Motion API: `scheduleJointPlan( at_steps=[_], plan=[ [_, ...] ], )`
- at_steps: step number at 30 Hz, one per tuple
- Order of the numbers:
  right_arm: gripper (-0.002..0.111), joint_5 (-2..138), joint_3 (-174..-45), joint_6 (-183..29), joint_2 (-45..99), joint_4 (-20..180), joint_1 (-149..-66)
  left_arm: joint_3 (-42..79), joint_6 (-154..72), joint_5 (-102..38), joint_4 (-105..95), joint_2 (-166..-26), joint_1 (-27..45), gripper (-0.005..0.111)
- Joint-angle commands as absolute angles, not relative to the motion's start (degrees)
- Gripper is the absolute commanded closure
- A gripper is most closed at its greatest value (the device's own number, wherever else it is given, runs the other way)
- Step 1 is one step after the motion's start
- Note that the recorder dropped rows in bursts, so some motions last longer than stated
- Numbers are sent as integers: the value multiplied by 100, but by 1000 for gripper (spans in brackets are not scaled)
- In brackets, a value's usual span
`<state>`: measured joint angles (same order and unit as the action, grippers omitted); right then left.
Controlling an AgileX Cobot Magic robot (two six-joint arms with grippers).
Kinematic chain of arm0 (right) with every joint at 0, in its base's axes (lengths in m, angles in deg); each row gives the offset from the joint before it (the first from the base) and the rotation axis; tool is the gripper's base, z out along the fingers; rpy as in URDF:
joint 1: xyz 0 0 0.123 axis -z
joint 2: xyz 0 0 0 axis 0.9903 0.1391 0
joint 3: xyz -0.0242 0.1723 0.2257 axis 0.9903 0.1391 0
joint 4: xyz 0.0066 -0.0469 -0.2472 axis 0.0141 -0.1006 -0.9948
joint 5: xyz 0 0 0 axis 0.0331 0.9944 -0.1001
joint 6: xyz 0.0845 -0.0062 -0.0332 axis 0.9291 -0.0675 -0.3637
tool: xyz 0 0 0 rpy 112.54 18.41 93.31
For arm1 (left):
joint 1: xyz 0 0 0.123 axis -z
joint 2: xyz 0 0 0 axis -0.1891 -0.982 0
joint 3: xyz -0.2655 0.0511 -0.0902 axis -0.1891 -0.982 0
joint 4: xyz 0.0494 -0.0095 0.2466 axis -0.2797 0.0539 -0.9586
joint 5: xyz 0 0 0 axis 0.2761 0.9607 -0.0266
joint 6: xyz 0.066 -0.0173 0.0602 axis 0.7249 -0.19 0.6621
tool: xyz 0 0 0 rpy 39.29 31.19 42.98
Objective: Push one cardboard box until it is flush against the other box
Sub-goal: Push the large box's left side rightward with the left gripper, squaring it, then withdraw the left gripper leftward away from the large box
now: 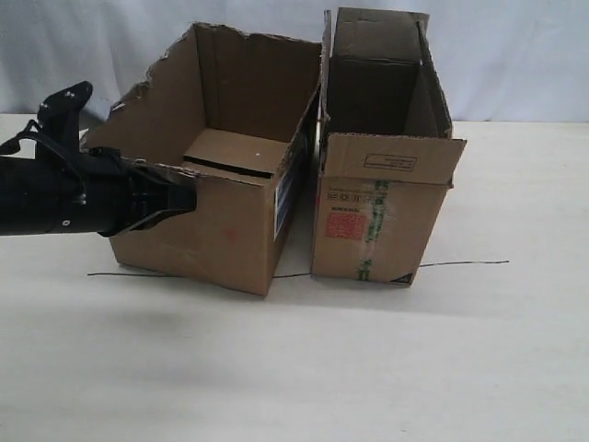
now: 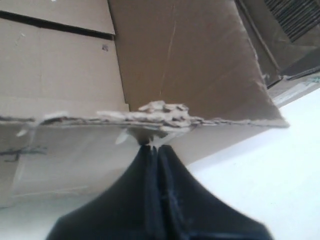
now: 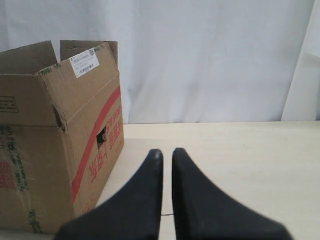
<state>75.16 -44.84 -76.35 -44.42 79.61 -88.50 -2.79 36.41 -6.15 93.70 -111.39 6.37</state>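
The cardboard box (image 1: 230,226), wide with ragged torn edges, stands left of centre, turned at a slight angle. The other box (image 1: 368,221), taller with a red label and green-striped tape, stands just to its right; a narrow wedge of table shows between their front corners, while their far corners look close or touching. My left gripper (image 1: 189,198) is shut, its tips pressed on the wide box's front wall under the torn rim (image 2: 160,112); the wrist view shows the tips (image 2: 155,146) against that cardboard. My right gripper (image 3: 166,152) hovers empty beside the taller box (image 3: 50,150), only a thin slit between its fingers.
A thin black line (image 1: 460,264) runs across the pale table (image 1: 294,368) under both boxes. A white curtain (image 1: 515,55) hangs behind. The right arm does not show in the exterior view.
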Motion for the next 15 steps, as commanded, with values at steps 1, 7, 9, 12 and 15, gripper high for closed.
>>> scheduleJointPlan(
  at_steps=[1,7,9,12,15],
  plan=[
    [103,7514,-4458,-7635,-4458,7973,-8878,-179,3770,-601,9459,-11361,648,107],
    [103,7514,-4458,-7635,-4458,7973,-8878,82,3833,-674,9269,-11014,648,107],
    [103,7514,-4458,-7635,-4458,7973,-8878,97,3834,-1045,9195,-10418,648,107],
    [103,7514,-4458,-7635,-4458,7973,-8878,52,3834,-2354,8669,-9333,638,107],
    [103,7514,-4458,-7635,-4458,7973,-8878,-80,4051,-3796,8669,-8854,455,107]
  ],
)
